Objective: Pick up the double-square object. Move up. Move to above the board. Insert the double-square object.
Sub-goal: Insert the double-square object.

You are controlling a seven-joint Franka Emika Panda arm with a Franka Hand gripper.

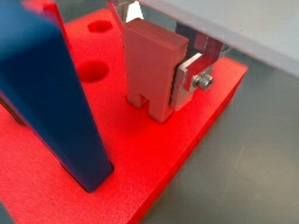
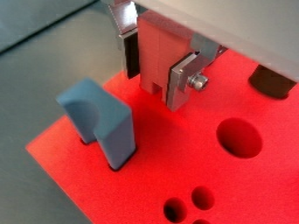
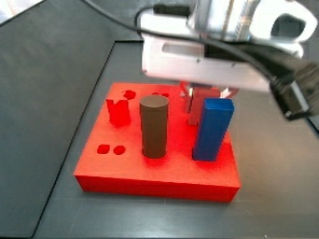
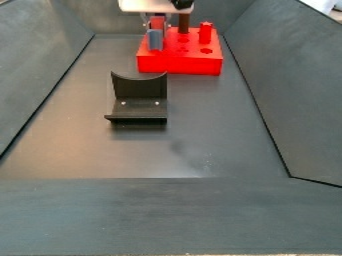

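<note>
My gripper (image 1: 153, 80) is shut on the double-square object (image 1: 149, 66), a slim red upright post with a notch in its lower end. In both wrist views the silver fingers clamp its sides (image 2: 156, 54). Its lower end stands on or just in the top of the board (image 1: 176, 166), a big flat bright-red slab; I cannot tell how deep. In a side view the gripper (image 3: 200, 93) hangs over the board (image 3: 162, 179) next to the tall blue block (image 3: 214, 129). In a side view the gripper (image 4: 178, 20) and the board (image 4: 187, 62) are at the far end.
A dark cylinder (image 3: 153, 126) and a short red notched piece (image 3: 118, 110) stand in the board. The blue block (image 1: 52, 96) is close beside the held post. Open holes show in the board (image 2: 239, 137). The dark fixture (image 4: 136, 97) stands on the floor, nearer than the board.
</note>
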